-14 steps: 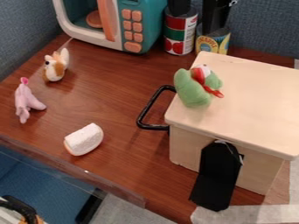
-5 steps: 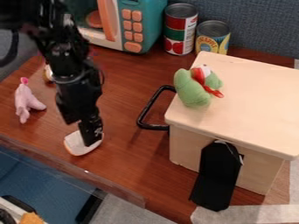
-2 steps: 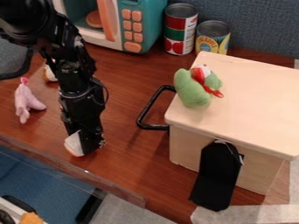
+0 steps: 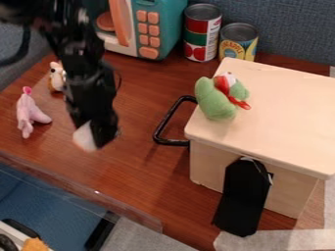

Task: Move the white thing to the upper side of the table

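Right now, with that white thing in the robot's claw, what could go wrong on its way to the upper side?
The white thing sticks out to one side of the gripper, so it might slip loose. The small orange-and-white toy appears close beside the arm and could get knocked. The toy microwave stands at the upper side, so a high swing might bump it.

White thing (image 4: 85, 138): plain white, slightly blurred, rounded lower end visible, rest hidden. Gripped by gripper (image 4: 103, 139), over left part of brown tabletop (image 4: 147, 171).
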### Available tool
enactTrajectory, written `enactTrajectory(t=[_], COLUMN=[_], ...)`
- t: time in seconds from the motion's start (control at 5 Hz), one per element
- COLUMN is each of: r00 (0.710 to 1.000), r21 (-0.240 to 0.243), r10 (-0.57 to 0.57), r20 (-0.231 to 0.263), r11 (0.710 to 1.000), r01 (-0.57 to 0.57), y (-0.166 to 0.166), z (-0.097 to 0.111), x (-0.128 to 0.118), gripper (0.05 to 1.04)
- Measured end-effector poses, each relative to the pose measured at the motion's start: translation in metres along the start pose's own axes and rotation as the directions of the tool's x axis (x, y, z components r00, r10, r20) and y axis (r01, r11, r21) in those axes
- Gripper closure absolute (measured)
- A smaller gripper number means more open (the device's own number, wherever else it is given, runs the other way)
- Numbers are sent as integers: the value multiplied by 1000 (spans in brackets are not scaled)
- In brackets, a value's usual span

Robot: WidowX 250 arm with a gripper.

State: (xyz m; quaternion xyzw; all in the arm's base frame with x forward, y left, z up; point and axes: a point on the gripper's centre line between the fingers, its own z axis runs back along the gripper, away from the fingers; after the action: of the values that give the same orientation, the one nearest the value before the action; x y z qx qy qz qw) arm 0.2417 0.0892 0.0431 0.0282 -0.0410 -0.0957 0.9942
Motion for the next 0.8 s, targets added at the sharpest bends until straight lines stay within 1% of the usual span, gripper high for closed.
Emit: enactTrajectory(t=[0.2,0.4,0.6,0.8], r00=[979,961,952,953], r21=[-10,-37,6,-21], r10=[193,262,295,295], r20=[60,91,87,73], r11=[981,965,955,956], r01=[-192,-259,-296,-294], y=[11,20,17,12], z=[11,7,-7,-27], x=[32,69,109,140], gripper=[567,567,567,567])
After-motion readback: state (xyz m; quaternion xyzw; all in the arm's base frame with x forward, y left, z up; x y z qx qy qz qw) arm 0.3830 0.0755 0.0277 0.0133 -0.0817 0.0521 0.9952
